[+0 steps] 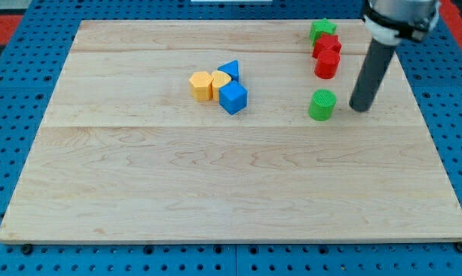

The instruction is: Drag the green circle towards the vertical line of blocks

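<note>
Right now my tip (pixel 361 108) stands on the board just to the view's right of the green circle (pixel 321 105), with a narrow gap between them.

Being a plain dark rod, it has no jaws to open or close and it holds nothing; it comes down from the view's top right and touches no block. The green circle sits below a short vertical line of blocks near the view's top right: a green star (pixel 322 30) at the top, a red block (pixel 327 45) under it whose shape I cannot make out, and a red cylinder (pixel 327 64) lowest, nearest the circle but apart from it. Well away toward the view's left lies a tight cluster: two yellow blocks (pixel 202 85) (pixel 221 81), a blue triangle (pixel 230 70) and a blue cube (pixel 233 98), all on the wooden board (pixel 215 184).
</note>
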